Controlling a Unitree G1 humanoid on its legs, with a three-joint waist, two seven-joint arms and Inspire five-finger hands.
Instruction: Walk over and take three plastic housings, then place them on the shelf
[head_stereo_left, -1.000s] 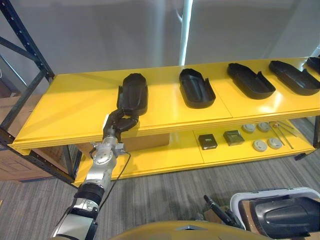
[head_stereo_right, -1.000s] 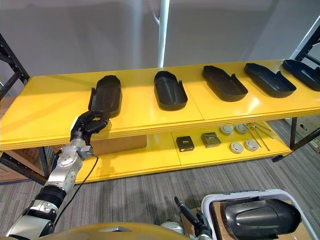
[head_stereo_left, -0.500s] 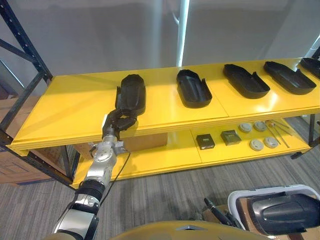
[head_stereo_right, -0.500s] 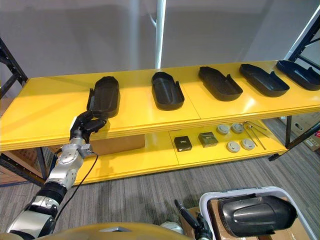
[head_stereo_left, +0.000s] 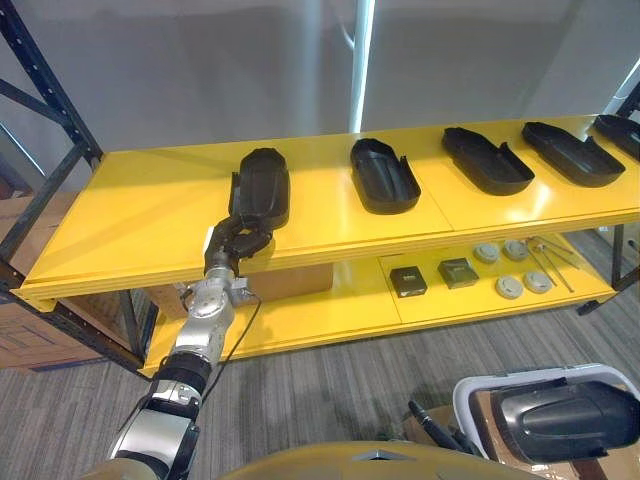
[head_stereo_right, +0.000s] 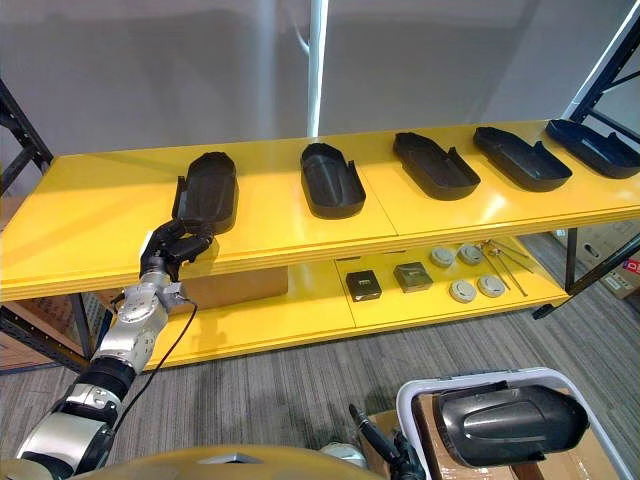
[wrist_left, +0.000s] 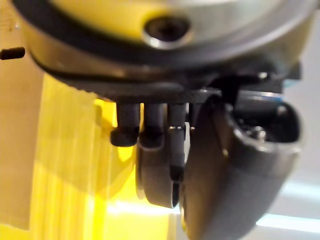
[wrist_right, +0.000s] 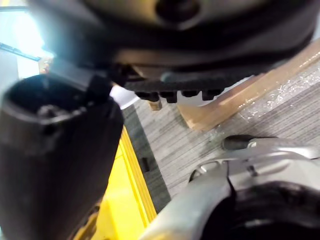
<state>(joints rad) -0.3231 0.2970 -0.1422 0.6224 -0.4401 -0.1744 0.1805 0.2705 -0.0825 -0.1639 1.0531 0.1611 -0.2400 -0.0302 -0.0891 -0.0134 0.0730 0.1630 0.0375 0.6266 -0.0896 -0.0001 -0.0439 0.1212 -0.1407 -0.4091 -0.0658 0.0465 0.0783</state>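
All the fingers (head_stereo_left: 252, 238) of the left hand (head_stereo_left: 233, 255) are curled, and with the thumb they pinch the near end of the leftmost housing (head_stereo_left: 262, 188) (the left wrist view shows its rounded dark tip between them). That housing lies rounded side up on the yellow top shelf (head_stereo_left: 130, 220) and runs toward 12 o'clock from the hand, with its near end a little back from the front edge. Toward 3 o'clock four more lie hollow side up, apart in a row: the second housing (head_stereo_left: 385, 176), third housing (head_stereo_left: 487, 161), fourth housing (head_stereo_left: 572, 154) and fifth housing (head_stereo_left: 622, 131). At 5 o'clock, low by the floor, a white-rimmed bin (head_stereo_left: 500, 380) holds a spare housing (head_stereo_left: 560, 420). The right hand (wrist_right: 55, 150) is near that bin (open or closed, I cannot tell)
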